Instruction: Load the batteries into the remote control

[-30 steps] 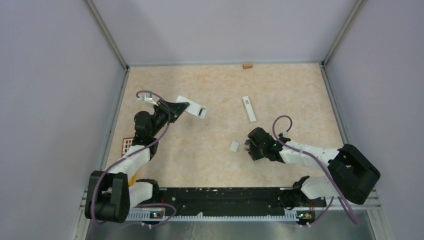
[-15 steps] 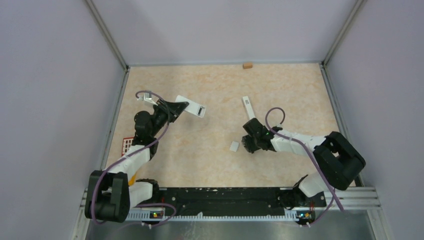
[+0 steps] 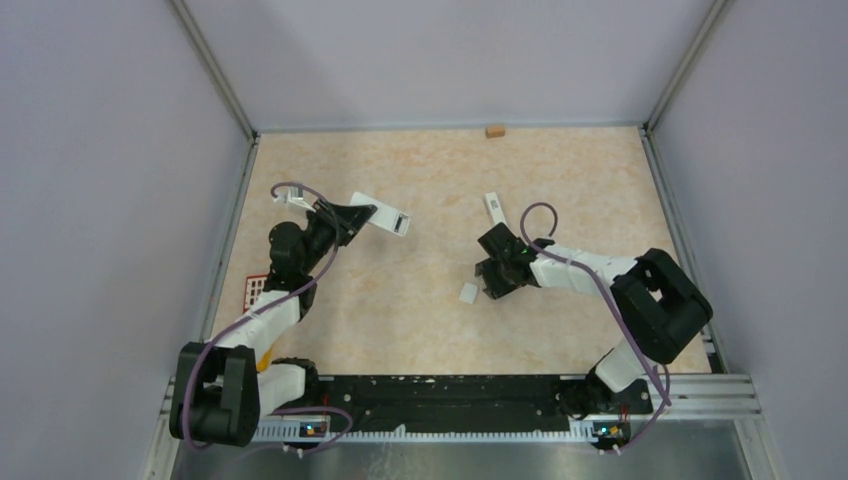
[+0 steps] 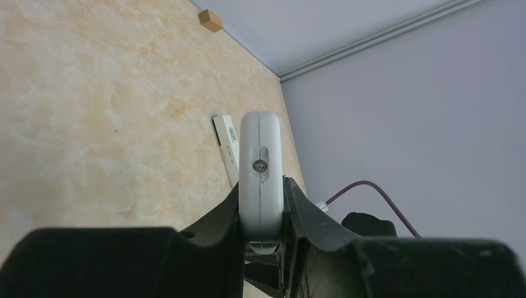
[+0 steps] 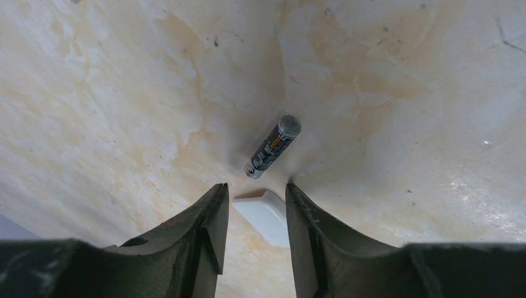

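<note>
Left pincer [image 4: 262,208] clamps a white remote [image 4: 260,161] edge-on above the worktop's [image 3: 400,320] left side. Right pincer [image 5: 254,198] stands partly open, holding nothing, over a dark battery [image 5: 273,148] lying mid-worktop, near a small white piece [image 5: 268,217]

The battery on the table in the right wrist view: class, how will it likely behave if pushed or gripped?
The battery is a smooth cylinder lying on its side, so a sideways push would probably roll it. Its glossy wrap may slip in a pinch. It looks rigid, unlikely to bend.
</note>
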### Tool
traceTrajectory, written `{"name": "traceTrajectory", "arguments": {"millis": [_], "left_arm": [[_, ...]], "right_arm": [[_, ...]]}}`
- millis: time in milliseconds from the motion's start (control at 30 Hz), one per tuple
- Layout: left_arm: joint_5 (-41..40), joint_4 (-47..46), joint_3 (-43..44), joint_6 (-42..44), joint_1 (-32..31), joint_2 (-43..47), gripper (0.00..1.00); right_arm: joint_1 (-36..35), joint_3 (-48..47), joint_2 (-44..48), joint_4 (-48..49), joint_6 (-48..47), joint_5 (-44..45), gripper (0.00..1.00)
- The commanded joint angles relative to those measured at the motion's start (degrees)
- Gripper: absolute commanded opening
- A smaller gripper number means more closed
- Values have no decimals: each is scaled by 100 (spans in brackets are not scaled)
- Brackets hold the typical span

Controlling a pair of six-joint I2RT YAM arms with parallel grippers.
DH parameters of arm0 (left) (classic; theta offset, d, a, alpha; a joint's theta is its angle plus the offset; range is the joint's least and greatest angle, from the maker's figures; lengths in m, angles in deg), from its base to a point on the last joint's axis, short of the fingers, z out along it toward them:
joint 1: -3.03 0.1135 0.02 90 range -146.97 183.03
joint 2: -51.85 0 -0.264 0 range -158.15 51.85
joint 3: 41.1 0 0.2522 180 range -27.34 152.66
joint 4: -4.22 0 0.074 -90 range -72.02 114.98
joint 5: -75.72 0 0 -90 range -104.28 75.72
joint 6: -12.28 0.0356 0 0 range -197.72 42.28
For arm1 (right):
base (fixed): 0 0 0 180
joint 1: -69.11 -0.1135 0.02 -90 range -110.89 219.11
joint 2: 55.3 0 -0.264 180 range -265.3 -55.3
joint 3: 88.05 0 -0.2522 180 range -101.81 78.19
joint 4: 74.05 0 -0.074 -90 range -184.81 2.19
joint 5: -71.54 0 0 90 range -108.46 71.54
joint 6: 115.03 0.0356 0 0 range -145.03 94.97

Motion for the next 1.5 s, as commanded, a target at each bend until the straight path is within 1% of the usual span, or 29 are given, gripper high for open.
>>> {"name": "traceTrajectory", "arguments": {"millis": [0,133,300,500,733,800,867,1000,1133,1233,1367,1467], "left_arm": [[-45,-162,127,117,37,197,0],[-55,-133,130,122,38,211,0],[-54,-130,124,113,35,211,0],[-78,-105,116,137,38,246,0],[-93,-94,116,148,38,249,0],[-91,-95,107,148,36,264,0],[-89,-81,100,157,38,267,0],[-57,-68,99,166,38,259,0],[31,-69,100,116,38,222,0],[43,-77,75,105,33,211,0],[34,-86,41,96,38,210,0],[17,-95,21,102,38,235,0]], "right_arm": [[139,310,-208,-800,-283,330,46],[329,288,-65,-810,-300,539,48],[687,332,-84,-801,-217,330,43],[782,199,-207,-757,-296,150,32],[782,17,-542,-863,-462,-58,26],[781,-4,-656,-833,-535,-142,18],[782,-51,-779,-830,-651,-200,15],[782,-86,-961,-783,-776,-293,15],[782,-86,-981,-710,-834,-309,25],[782,-139,-978,-743,-897,-281,28],[769,-202,-1039,-779,-936,-317,29],[743,-213,-1103,-774,-932,-374,26]]}}
